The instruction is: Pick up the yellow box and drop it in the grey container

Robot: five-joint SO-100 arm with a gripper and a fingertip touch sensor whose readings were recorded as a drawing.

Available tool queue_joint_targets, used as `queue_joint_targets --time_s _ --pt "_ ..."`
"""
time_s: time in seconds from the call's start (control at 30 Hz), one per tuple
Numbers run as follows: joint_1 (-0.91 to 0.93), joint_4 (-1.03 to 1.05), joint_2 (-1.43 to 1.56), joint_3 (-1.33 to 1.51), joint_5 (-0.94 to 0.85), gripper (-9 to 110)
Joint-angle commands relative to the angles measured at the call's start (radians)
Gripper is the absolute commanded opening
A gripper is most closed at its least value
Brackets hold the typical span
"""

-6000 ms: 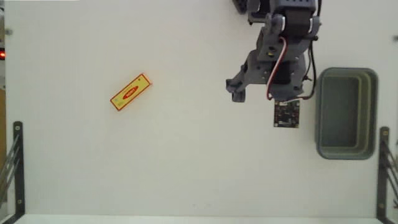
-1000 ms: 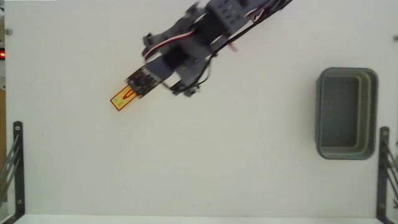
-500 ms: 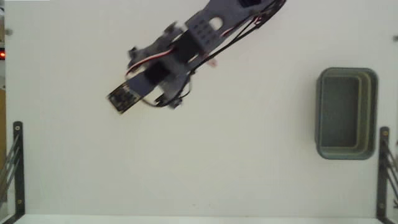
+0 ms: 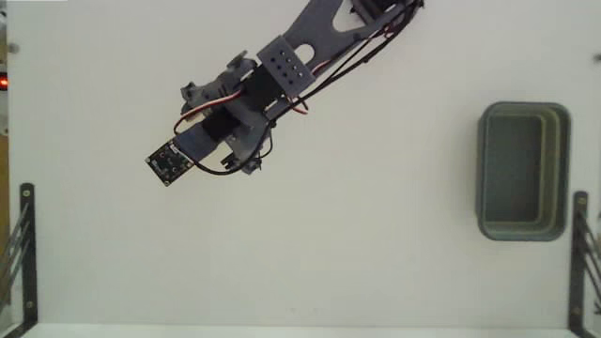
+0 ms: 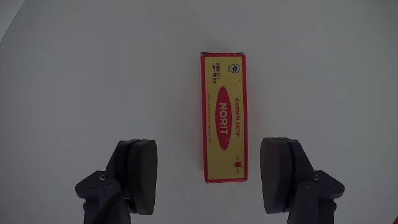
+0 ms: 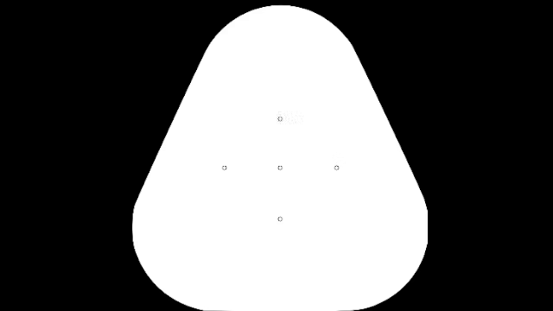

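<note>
The yellow box (image 5: 224, 117), with a red oval mark, lies flat and lengthwise on the white table in the wrist view. My gripper (image 5: 210, 177) is open above it. The left finger (image 5: 138, 174) and the right finger (image 5: 283, 177) stand on either side of the box's near end, apart from it. In the fixed view my arm (image 4: 272, 75) reaches from the top down to the left and hides the box. The grey container (image 4: 483, 169) sits at the far right of that view, with nothing in it.
Black metal brackets stand at the lower left edge (image 4: 26, 244) and lower right edge (image 4: 575, 253) of the fixed view. A small camera board (image 4: 170, 164) hangs at the arm's lower-left tip.
From near the container, the arm has swung left and stretched further down-left over the box. The box showed earlier in the fixed view and is now covered.
</note>
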Motion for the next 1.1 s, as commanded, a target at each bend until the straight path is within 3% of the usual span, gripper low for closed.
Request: queue_joint_targets --time_s 0.0,1.07 --pt "0.022 -0.015 0.030 -0.047 0.005 110" --pt "0.022 -0.030 -0.034 -0.096 0.005 110"
